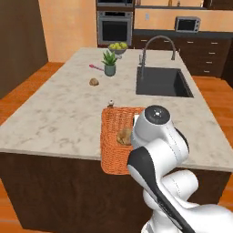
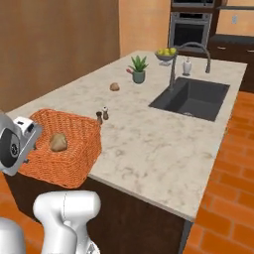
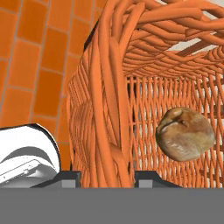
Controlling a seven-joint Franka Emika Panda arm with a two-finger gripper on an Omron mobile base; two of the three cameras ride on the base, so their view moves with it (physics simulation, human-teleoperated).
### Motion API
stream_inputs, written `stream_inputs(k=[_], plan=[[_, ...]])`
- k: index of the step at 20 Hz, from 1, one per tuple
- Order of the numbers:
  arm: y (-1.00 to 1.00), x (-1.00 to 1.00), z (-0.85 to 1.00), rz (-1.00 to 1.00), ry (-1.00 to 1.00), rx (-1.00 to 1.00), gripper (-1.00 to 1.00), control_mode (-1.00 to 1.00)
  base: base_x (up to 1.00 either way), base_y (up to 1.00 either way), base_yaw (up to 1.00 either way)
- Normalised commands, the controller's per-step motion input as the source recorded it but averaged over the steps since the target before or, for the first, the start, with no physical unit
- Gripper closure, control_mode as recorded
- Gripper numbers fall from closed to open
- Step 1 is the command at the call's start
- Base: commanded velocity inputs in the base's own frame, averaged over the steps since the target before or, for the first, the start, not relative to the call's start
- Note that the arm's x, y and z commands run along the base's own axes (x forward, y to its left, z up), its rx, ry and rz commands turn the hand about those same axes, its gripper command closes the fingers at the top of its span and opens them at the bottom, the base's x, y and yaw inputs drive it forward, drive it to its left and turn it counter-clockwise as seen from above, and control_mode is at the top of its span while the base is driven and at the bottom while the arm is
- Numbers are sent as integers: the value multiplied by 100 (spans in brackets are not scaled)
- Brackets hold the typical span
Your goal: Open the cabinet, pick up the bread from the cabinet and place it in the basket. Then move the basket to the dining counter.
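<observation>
The orange wicker basket (image 1: 113, 154) (image 2: 74, 149) is at the near edge of the beige dining counter (image 1: 59, 118) (image 2: 149, 134), with its front part out past that edge. A tan-brown bread (image 1: 124, 135) (image 2: 58, 142) (image 3: 186, 133) lies inside it. In the hand view my gripper (image 3: 105, 175) is shut on the basket's near wall (image 3: 109, 87), with one finger inside the weave and one outside. The cabinet is in view.
The counter holds a dark sink (image 1: 163, 82) (image 2: 191, 96) with a faucet, a potted plant (image 1: 109, 63) (image 2: 138, 68), a fruit bowl (image 1: 118, 47), a small brown lump (image 1: 93, 82) and shakers (image 2: 102, 115) just behind the basket. Orange tile floor lies below the edge.
</observation>
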Motion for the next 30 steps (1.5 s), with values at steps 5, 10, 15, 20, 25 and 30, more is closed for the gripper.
stream_inputs(k=[5, 10, 15, 20, 25, 30], plan=[[0, 0, 0, 0, 0, 0, 100, 100, 61, 100, -1], [0, 0, 0, 0, 0, 0, 100, 100, 61, 100, -2], [0, 0, 0, 0, 0, 0, 100, 100, 87, 100, -15], [2, 20, 0, -1, -2, -1, 100, -100, 75, 37, -12], [0, 100, 0, 4, -3, 0, 100, -100, 0, 0, 0], [-1, 100, -16, 12, 2, 0, 100, -100, 0, 0, 0]])
